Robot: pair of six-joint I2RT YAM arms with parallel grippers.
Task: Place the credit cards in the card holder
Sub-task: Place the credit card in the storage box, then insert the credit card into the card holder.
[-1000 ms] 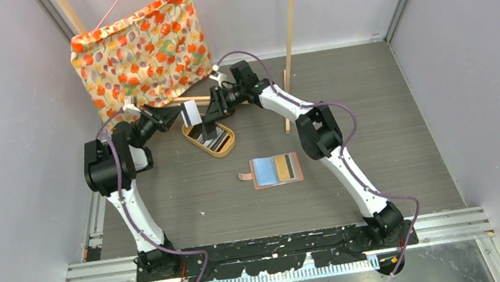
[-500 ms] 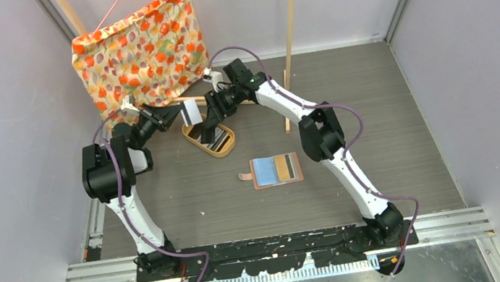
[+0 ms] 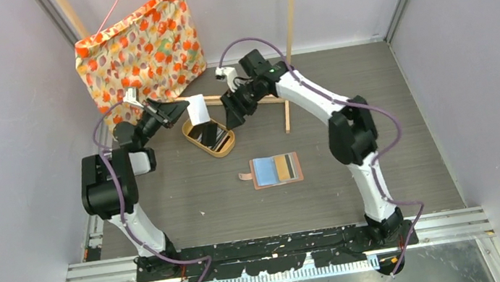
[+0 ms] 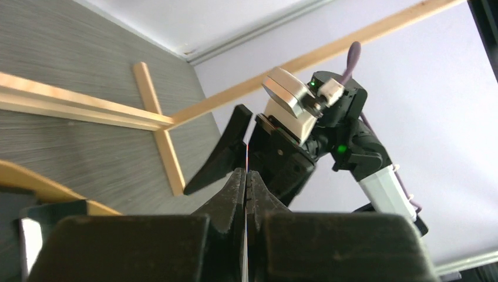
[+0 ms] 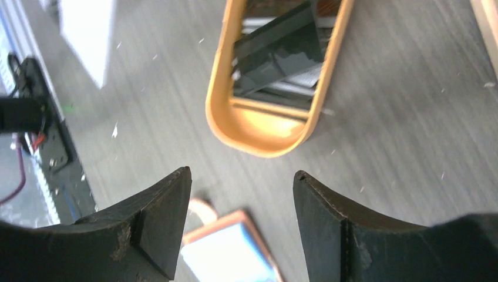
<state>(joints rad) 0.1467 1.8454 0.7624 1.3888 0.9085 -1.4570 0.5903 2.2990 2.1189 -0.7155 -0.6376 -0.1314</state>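
My left gripper (image 3: 185, 111) is shut on a pale credit card (image 3: 198, 109), held upright above the far end of the oval tan tray (image 3: 227, 146). In the left wrist view the gripper (image 4: 246, 176) pinches that card (image 4: 247, 157) edge-on. More credit cards (image 3: 211, 136) (image 5: 282, 53), dark and grey, lie in the tray (image 5: 267, 141). My right gripper (image 3: 233, 120) (image 5: 242, 173) hangs open and empty just right of the tray, apart from the held card (image 5: 85, 35). The salmon-brown card holder (image 3: 276, 169) (image 5: 229, 252) lies open on the table, with blue and tan cards in its pockets.
A flowered fabric bag (image 3: 136, 50) hangs on a hanger at the back left. Thin wooden sticks (image 3: 285, 100) lie and lean behind the tray, near the right arm. Grey walls close in both sides.
My right gripper has opened wider and drawn back to the right, away from the card. The left gripper has kept hold of the card and lifted it slightly.
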